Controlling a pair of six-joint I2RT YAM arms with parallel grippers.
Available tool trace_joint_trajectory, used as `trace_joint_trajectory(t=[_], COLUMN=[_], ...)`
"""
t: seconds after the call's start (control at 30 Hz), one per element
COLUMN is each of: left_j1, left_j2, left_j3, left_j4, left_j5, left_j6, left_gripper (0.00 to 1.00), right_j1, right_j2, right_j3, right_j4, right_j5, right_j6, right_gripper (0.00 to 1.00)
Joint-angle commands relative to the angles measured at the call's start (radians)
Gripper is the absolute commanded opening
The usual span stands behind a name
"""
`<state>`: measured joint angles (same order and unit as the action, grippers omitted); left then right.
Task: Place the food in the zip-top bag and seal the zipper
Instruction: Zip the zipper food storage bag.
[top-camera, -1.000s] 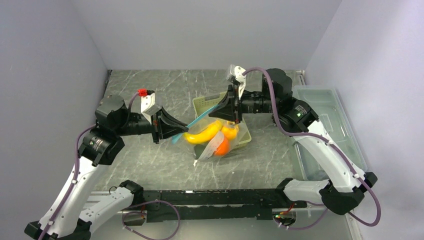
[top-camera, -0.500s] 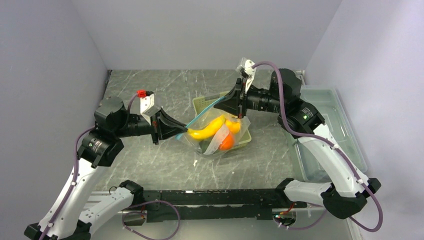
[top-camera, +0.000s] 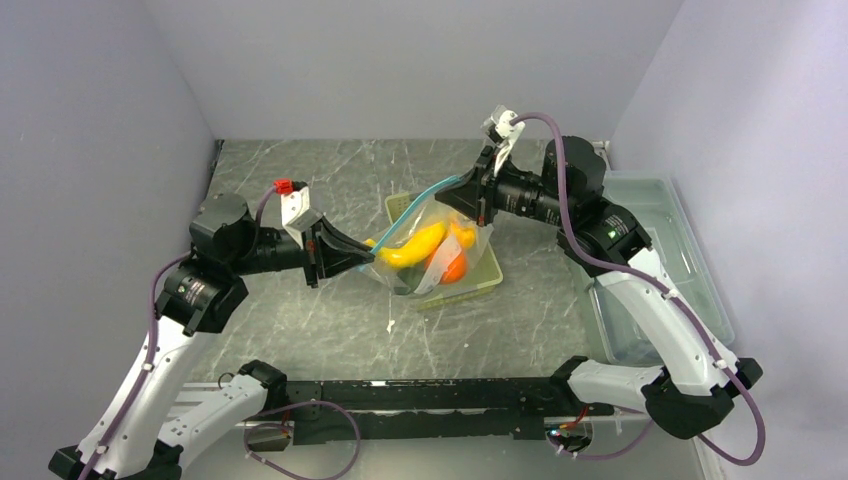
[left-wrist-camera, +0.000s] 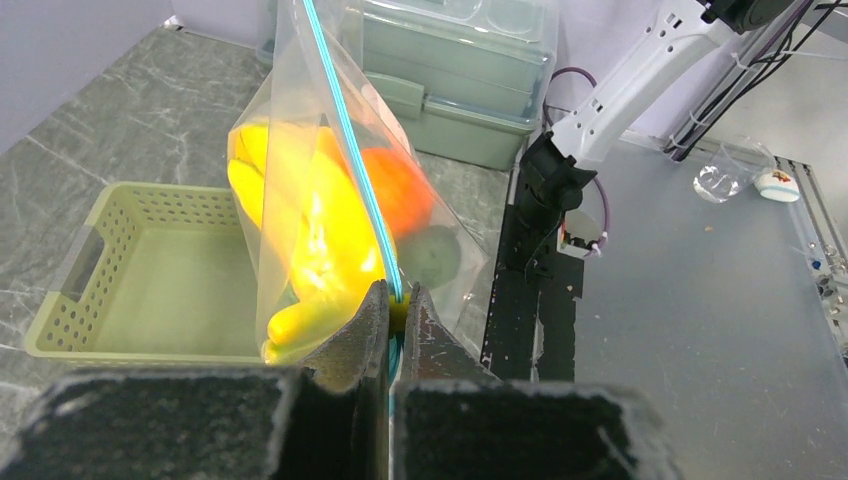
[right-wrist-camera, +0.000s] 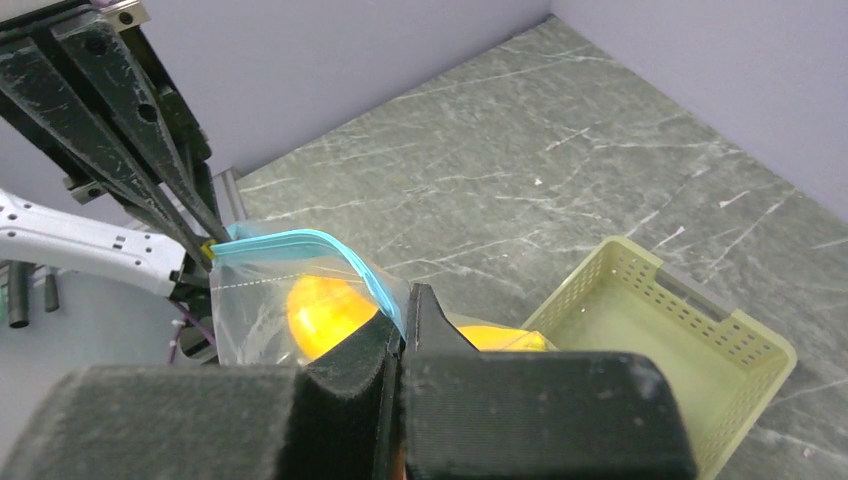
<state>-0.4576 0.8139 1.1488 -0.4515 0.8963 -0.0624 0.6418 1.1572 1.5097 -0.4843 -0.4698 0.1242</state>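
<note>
Hanging between both arms, the bag (top-camera: 432, 232) sits over the basket (top-camera: 484, 280). Left gripper (left-wrist-camera: 395, 300) is pinched tight on the low end of the zipper (left-wrist-camera: 345, 130), and right gripper (right-wrist-camera: 403, 320) is clamped on the high end. Banana (top-camera: 412, 245), orange ball (top-camera: 453, 268) and green ball (left-wrist-camera: 435, 255) are inside the bag.

A robot lab test cell.
Plain grey walls (top-camera: 420, 70) boxed in a marble-patterned table (top-camera: 300, 170); robot arms (top-camera: 650, 300) were bolted to a black rail (top-camera: 440, 393), cables (top-camera: 152, 320) trailing, a grey workbench (left-wrist-camera: 690, 320) alongside.
</note>
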Motion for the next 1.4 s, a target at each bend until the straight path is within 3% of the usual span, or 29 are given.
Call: trace_joint_trajectory(t=[0.0,0.97,1.37], left_j1=[0.001,0.0,0.0], left_j2=[-0.03,-0.059,-0.08], left_j3=[-0.011,0.011,0.014], left_j4=[-0.079,-0.168,-0.212], left_j5=[0.055,-0.01,-0.113], left_j6=[0.016,0.029,0.033], left_gripper=[0.0,0.0,0.0], right_j1=[-0.049,-0.102,-0.138], right_j2=[-0.044,-0.017,0.003], right_j3=[0.016,0.048,0.05], right_j4=[0.125,0.121,0.143], right_j5=[0.183,0.501,0.474], right_j6=[-0.006,0.0,0.021], right_gripper=[0.0,0.0,0.0])
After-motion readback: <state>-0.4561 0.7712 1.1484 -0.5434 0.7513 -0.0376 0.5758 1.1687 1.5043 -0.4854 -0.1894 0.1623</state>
